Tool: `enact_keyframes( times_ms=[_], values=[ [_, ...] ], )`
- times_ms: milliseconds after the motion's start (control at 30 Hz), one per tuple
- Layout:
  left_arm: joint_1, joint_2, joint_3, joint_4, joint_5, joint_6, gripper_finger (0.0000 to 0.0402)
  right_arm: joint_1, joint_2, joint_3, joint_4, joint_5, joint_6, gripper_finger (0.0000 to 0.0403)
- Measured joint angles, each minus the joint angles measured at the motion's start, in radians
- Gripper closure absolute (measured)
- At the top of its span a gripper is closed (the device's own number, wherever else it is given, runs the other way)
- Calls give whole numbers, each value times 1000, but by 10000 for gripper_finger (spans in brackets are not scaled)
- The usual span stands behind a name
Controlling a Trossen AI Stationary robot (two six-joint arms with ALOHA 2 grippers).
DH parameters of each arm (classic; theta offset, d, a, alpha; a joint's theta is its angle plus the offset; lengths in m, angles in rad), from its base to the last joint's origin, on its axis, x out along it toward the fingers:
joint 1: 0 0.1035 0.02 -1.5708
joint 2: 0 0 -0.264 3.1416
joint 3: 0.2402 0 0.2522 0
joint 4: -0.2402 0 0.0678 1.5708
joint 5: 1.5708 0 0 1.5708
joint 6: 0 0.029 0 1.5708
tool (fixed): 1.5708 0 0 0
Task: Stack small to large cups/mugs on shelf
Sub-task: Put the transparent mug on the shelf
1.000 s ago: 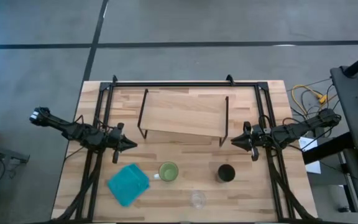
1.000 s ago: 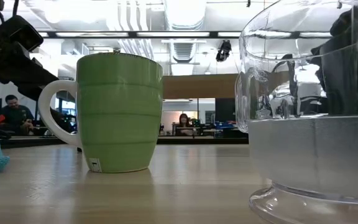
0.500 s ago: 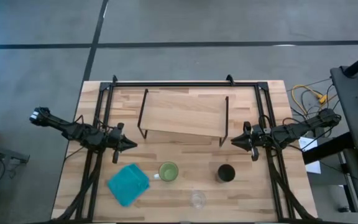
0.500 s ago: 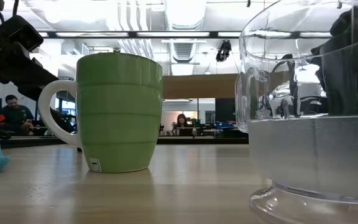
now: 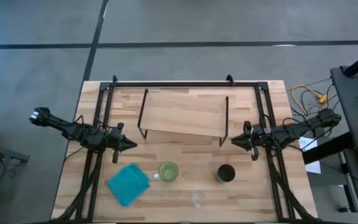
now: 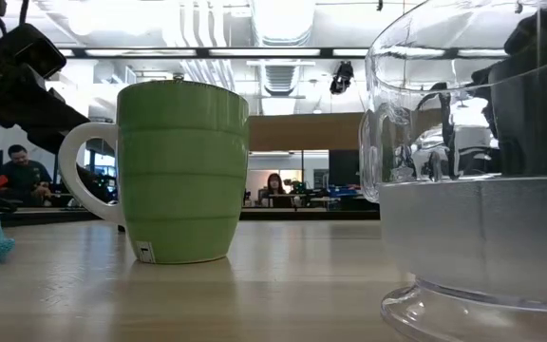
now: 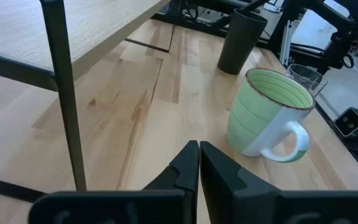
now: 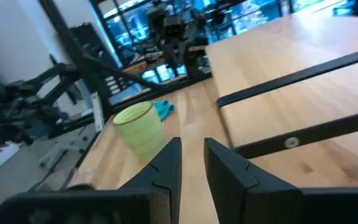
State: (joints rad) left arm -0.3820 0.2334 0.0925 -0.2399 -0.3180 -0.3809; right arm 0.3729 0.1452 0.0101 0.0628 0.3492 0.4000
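The shelf (image 5: pixel 182 115), a light board on thin black wire legs, stands at the table's far middle. Three vessels stand upright on their bases on the tabletop near the near edge: the light green mug (image 5: pixel 168 172), the black cup (image 5: pixel 226 173) to its right, and the small clear glass cup (image 5: pixel 197 200) nearest the edge. My left gripper (image 5: pixel 132 146) hovers left of the shelf's front with its fingers shut (image 7: pixel 199 150). My right gripper (image 5: pixel 234 141) hovers at the shelf's right front leg, with a narrow gap between its fingers (image 8: pixel 192 149). Neither touches anything.
A teal cloth (image 5: pixel 129 184) lies left of the green mug. Black frame rails (image 5: pixel 98 118) run along the table's left, right and far sides. The low view has the glass cup (image 6: pixel 482 161) close to the camera and the green mug (image 6: pixel 180 171) behind it; people sit far off in the room.
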Motion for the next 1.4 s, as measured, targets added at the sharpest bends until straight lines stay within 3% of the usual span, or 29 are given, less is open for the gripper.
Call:
enact_keyframes(
  times_ms=[200, 433, 633, 867, 1033, 1200, 1300, 1400],
  values=[
    [0, 0, 0, 0, -20, 230, 402, 0, 0, 0, 8, 84, 20, 339],
    [0, 3, -2, 20, -63, 398, 402, 0, 0, 1, 87, 89, 141, 339],
    [1, 10, -5, 235, -59, 308, 402, 0, 1, 3, 131, 94, 332, 339],
    [1, 15, -5, 376, -58, 244, 402, 0, 10, 108, 125, 98, 221, 339],
    [1, 12, -1, 598, -56, 167, 402, 0, 53, 257, 61, 97, 45, 339],
    [1, 16, 3, 678, -55, 146, 402, 0, 137, 420, -13, 97, -61, 339],
    [0, 22, 87, 615, -53, 127, 402, 0, 198, 526, -71, 92, -99, 339],
    [0, 60, 257, 378, -53, 153, 402, 0, 259, 641, -153, 69, -126, 339]
  ],
)
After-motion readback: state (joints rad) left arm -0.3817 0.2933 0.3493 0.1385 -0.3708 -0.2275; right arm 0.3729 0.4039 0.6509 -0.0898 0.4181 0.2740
